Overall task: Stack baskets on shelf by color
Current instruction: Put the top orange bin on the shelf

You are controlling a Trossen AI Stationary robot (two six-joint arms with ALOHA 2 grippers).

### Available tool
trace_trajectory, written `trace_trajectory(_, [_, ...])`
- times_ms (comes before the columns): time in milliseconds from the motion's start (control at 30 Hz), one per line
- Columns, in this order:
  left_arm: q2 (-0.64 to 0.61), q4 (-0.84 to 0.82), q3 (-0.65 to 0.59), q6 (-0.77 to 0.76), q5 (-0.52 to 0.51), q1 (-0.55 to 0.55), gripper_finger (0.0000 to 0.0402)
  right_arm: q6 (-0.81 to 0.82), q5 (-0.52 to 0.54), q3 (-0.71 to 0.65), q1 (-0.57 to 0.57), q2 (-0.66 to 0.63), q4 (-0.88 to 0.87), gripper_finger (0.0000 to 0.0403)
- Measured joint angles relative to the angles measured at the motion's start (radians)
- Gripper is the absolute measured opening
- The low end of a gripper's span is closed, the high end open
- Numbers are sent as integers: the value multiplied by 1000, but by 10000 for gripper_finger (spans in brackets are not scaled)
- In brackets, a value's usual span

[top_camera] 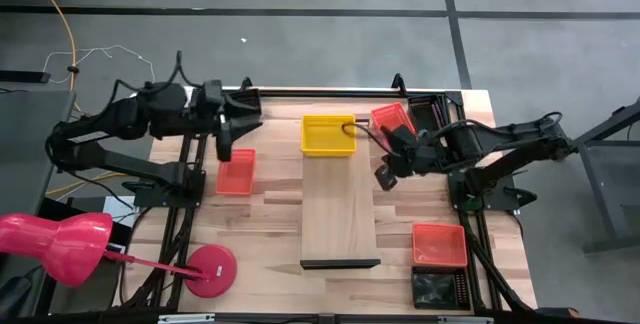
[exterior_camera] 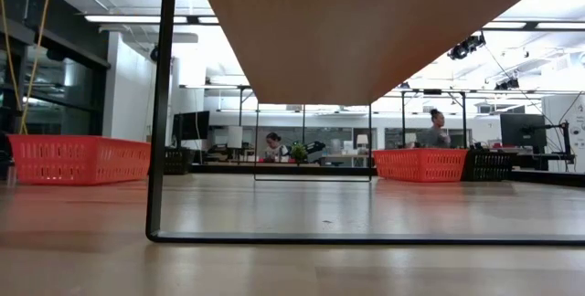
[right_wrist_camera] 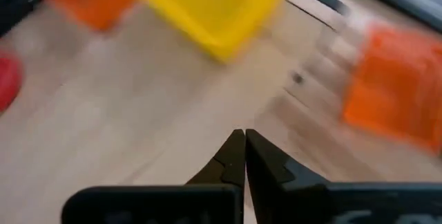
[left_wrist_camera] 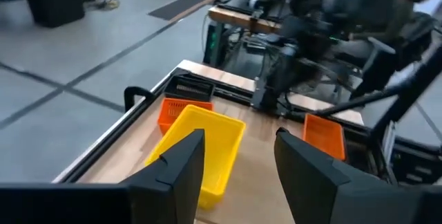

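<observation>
The shelf (top_camera: 340, 204) is a light-wood board in the table's middle, with its dark lip (top_camera: 340, 263) at the near end. A yellow basket (top_camera: 329, 134) sits on its far end. Red-orange baskets lie on the table: one to the shelf's left (top_camera: 236, 171), one at the far right (top_camera: 393, 119) and one at the near right (top_camera: 440, 245). Black baskets rest at the far right (top_camera: 430, 114) and the near right (top_camera: 438, 289). My left gripper (left_wrist_camera: 235, 162) is open, up off the table left of the yellow basket (left_wrist_camera: 200, 148). My right gripper (right_wrist_camera: 243, 141) is shut and empty, hovering right of the shelf (top_camera: 385, 174).
A pink lamp (top_camera: 60, 244) with a round base (top_camera: 210, 269) stands at the near left corner. In the low view the shelf's underside (exterior_camera: 338, 31) and its dark frame (exterior_camera: 160, 104) stand close ahead. People sit in the room beyond the table (exterior_camera: 272, 145).
</observation>
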Motion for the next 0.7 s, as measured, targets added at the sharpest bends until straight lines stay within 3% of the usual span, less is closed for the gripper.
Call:
trace_trajectory(167, [-70, 73, -119, 28, -6, -35, 150, 226, -27, -21, -70, -3, -203, 30])
trace_trajectory(333, [-122, 117, -218, 42, -12, -36, 141, 376, -24, -175, -96, -57, -222, 98])
trace_trajectory(533, [-122, 110, -231, 98, -73, -36, 139, 741, 15, -469, -135, -171, -41, 185])
trace_trajectory(633, [-122, 110, -231, 83, -63, -36, 140, 968, 37, -611, -187, -215, 91, 212])
trace_trajectory(700, [-122, 110, -231, 72, -54, -37, 139, 1013, 39, -697, -228, -228, 213, 221])
